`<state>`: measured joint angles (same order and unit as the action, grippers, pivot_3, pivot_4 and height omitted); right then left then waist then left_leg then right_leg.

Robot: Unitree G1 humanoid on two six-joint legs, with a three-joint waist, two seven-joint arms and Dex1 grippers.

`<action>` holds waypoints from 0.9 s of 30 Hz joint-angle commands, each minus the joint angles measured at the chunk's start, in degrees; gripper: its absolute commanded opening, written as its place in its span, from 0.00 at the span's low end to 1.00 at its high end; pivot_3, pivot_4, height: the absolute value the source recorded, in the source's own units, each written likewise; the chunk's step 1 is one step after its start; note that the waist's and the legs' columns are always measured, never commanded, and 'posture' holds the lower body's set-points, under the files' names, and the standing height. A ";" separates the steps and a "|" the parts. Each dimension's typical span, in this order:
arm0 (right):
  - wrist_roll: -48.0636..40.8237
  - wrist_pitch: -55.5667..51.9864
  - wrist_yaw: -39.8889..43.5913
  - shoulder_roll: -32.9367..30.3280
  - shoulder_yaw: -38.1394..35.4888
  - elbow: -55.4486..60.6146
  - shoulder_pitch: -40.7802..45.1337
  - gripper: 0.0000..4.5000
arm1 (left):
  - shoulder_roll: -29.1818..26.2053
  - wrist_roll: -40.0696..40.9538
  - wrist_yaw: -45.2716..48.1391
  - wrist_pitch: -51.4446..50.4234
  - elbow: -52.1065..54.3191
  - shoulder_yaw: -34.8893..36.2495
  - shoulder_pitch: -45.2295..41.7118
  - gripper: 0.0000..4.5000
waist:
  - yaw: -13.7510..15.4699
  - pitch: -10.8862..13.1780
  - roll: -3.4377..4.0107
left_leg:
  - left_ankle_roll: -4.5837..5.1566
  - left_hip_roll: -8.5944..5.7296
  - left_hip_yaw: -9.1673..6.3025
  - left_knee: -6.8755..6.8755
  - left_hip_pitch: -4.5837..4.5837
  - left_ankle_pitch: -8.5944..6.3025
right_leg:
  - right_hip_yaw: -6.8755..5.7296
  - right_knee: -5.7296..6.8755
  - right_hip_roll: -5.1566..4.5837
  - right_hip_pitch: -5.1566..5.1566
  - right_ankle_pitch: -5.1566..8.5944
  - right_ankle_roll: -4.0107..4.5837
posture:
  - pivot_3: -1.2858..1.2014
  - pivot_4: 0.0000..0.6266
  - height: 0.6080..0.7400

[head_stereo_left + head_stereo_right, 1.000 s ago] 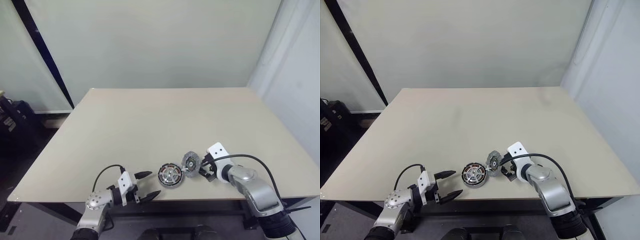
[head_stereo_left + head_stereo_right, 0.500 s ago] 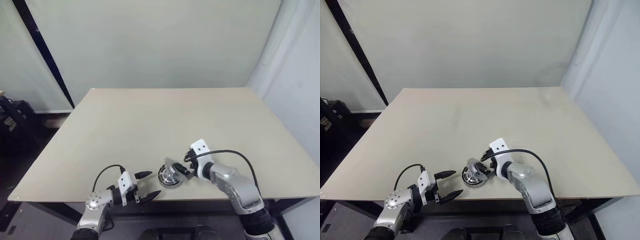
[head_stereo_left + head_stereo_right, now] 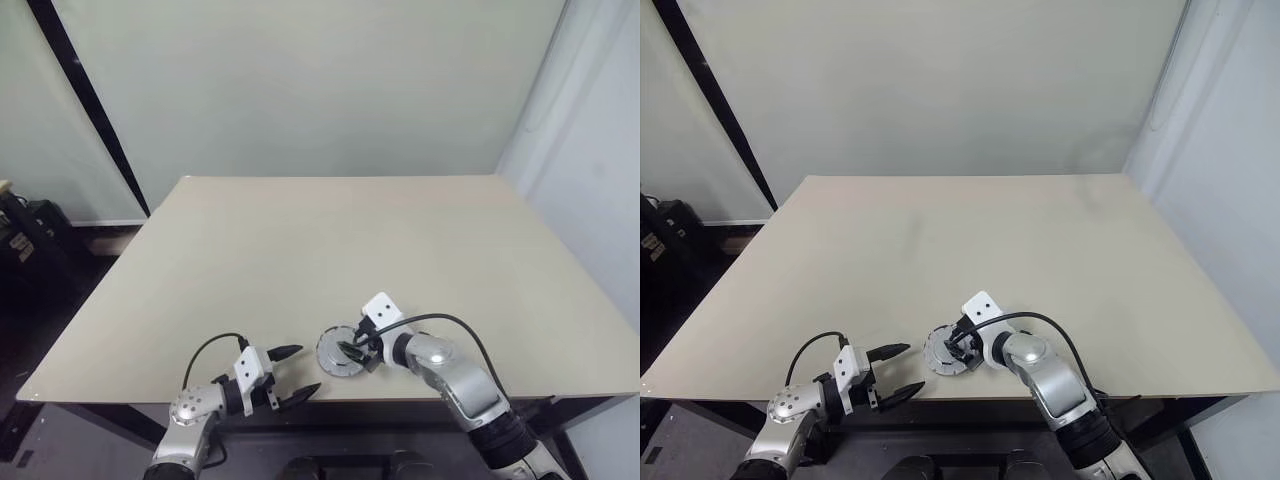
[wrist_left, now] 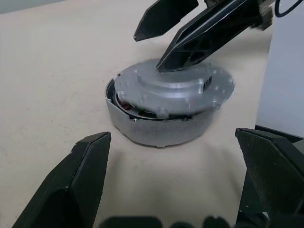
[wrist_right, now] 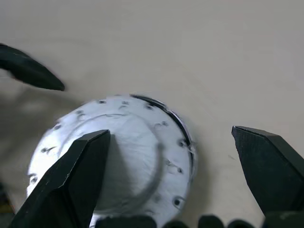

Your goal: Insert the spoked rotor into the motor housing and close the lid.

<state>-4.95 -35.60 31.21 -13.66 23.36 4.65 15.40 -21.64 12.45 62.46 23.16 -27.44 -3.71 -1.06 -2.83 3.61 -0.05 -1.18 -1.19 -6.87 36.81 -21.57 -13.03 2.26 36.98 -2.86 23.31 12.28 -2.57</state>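
The motor housing (image 4: 159, 126) sits on the beige table (image 3: 340, 250), close to its near edge, with the lid (image 4: 175, 88) lying on top of it, outer face up and slightly askew, so that a sliver of the interior shows at one side of the rim. The right gripper (image 3: 352, 350) reaches over the housing from its right, its two black fingers (image 4: 209, 33) spread wide, one fingertip resting on the lid's top and the other out over the bare table beyond its far edge; nothing is clamped between them. The left gripper (image 3: 290, 372) hovers just left of the housing at the table's edge, pointing toward it, jaws equally wide apart and empty. The spoked rotor cannot be made out beneath the lid.
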 commanded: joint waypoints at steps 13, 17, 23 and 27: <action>-2.09 12.09 23.62 -6.95 2.94 -10.79 8.89 0.99 | -1.24 1.25 -0.26 -0.17 3.48 0.90 0.55 1.00 | 0.00 0.00 0.00 | 0.00 0.00 0.01 0.00 0.01 0.00 | -0.01 0.01 0.01 0.01 0.00 0.00 | 0.52 0.00 1.00; -0.94 15.38 23.53 -4.73 3.14 -14.80 10.32 0.99 | -1.49 1.28 -0.39 -0.47 4.20 1.08 1.14 1.00 | 0.00 0.00 0.00 | 0.00 0.01 0.00 0.00 0.03 0.00 | -0.02 0.03 0.01 0.00 -0.01 -0.01 | 0.52 0.00 1.00; 0.84 18.80 23.88 -2.92 3.21 -19.45 11.58 0.99 | -1.76 1.14 -0.50 -0.39 3.98 1.27 1.23 1.00 | 0.00 -0.01 0.01 | 0.00 -0.02 0.00 0.00 0.02 0.00 | 0.00 0.03 0.01 -0.02 -0.01 -0.02 | 0.52 0.00 1.00; 1.44 20.32 22.31 -1.60 2.06 -22.24 11.88 0.92 | -1.93 1.12 -0.53 -0.57 4.15 1.27 1.11 1.00 | 0.00 -0.01 0.02 | 0.00 -0.01 -0.01 0.00 0.05 0.00 | -0.01 0.06 0.01 -0.01 -0.01 -0.01 | 0.52 0.00 1.00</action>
<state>-3.78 -16.89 54.37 -15.98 26.85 -17.66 26.01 -22.86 12.48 62.17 22.49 -25.11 -3.27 0.57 -2.84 3.60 -0.03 -1.18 -1.20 -6.88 36.81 -21.52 -13.02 2.25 37.06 -2.84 23.30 12.27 -2.58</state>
